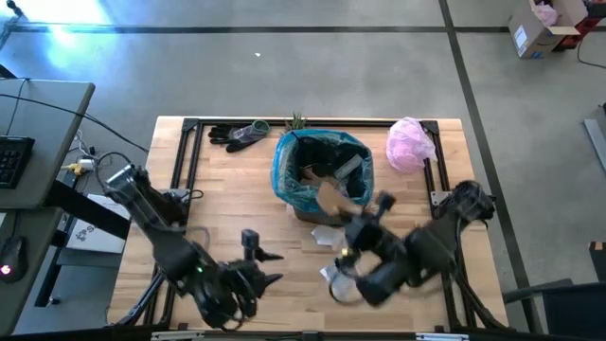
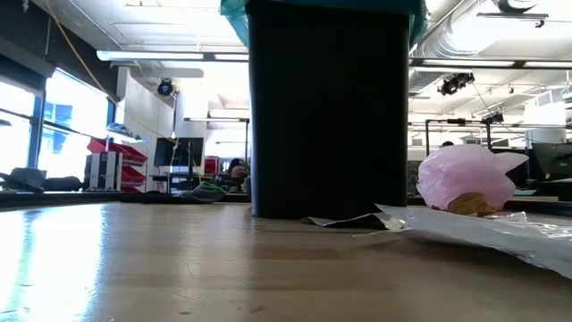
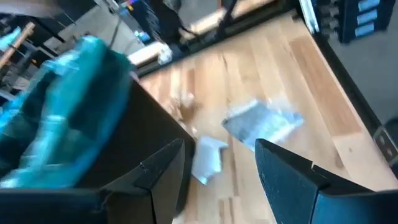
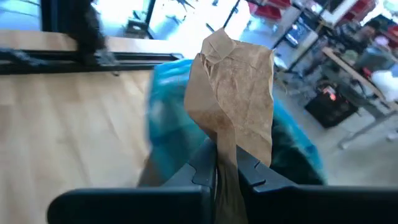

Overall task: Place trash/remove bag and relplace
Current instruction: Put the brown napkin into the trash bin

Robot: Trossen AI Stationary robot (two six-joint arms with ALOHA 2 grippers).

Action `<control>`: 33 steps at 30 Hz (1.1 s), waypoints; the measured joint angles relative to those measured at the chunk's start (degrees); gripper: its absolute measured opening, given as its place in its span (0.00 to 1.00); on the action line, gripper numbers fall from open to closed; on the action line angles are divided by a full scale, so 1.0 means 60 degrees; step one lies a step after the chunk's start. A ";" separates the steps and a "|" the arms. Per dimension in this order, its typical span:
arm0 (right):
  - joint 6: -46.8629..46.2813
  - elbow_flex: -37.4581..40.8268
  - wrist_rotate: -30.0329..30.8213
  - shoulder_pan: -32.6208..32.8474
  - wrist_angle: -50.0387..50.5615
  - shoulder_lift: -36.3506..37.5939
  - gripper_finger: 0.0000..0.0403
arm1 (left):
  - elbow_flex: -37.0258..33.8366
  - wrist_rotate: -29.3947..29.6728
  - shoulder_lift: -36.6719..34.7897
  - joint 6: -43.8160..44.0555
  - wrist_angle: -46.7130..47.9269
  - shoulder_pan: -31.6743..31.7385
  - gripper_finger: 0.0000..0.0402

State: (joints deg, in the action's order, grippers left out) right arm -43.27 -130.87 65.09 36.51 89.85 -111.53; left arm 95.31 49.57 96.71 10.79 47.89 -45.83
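1. High view: the right gripper (image 1: 352, 225) reaches toward the black bin lined with a wrinkled teal plastic bag (image 1: 289, 166), its fingers pinched on a crumpled brown paper scrap (image 1: 331, 199) at the bin's near rim. The left gripper (image 1: 267, 266) is high over the wooden table (image 1: 227, 204), fingers apart, holding nothing.

2. Low view: the bin stands upright, with clear wrappers (image 2: 483, 228) lying flat beside it.

3. Left wrist view: open fingers (image 3: 163, 167) point at a silvery wrapper (image 3: 261, 124).

4. Right wrist view: the brown scrap stands upright in closed fingers (image 4: 205, 168).
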 joint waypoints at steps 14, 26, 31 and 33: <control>0.1618 0.0677 -0.4998 -0.4175 0.0034 0.1236 0.00 | -0.0577 0.0920 0.2480 0.0510 -0.1750 0.0039 0.45; 0.2515 0.0714 -0.6955 -0.5090 -0.0476 0.1196 0.03 | -0.4746 -0.1695 0.1162 -0.0577 -0.9292 0.0966 0.45; 0.2420 0.0714 -0.6994 -0.5116 -0.0346 0.1196 0.19 | -0.5803 -0.1969 0.0433 -0.0584 -1.0613 0.1165 0.45; 0.2285 0.0714 -0.7039 -0.5106 -0.0223 0.1196 0.26 | -0.6145 -0.1985 0.0164 -0.0582 -1.1003 0.1215 0.45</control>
State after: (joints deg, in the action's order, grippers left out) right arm -29.56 -126.58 22.85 5.87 88.51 -104.36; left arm 58.44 37.66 97.69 7.30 -18.13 -38.54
